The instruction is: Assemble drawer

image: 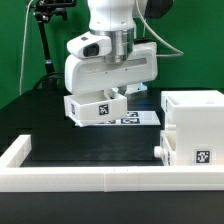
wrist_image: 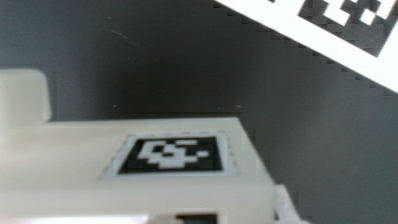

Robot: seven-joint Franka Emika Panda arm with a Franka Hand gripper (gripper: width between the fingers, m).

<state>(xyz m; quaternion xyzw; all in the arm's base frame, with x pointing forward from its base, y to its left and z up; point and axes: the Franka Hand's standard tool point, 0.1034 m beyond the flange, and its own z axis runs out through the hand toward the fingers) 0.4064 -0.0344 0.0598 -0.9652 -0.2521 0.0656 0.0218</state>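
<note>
**Gripper holding small tray; fingers clamped on it**

Gripper [image: 112, 92] holds a small tray [image: 92, 108], low over the table [image: 50, 140]. Its fingers are clamped on the tray.

The small tray is matte white plastic, box-like, tilted slightly, with a black-and-white square tag on its facing side. In the wrist view its flat white surface [wrist_image: 160, 150] carries one such tag, with dark table beyond it.

The box-shaped shell [image: 195, 128] stands upright at the exterior view's right, well apart from the tray. It is matte white with straight edges, a tag on its front and a small projecting block at its lower near corner.

Open dark table lies between tray and shell, and toward the exterior view's left.

The marker board [image: 135, 118] lies flat just behind the tray, toward the shell; its corner [wrist_image: 338, 22] shows in the wrist view. A long low white rim wall [image: 90, 176] bounds the near edge and turns back at the exterior view's left. A black stand [image: 42, 45] rises behind, against a green backdrop.
</note>
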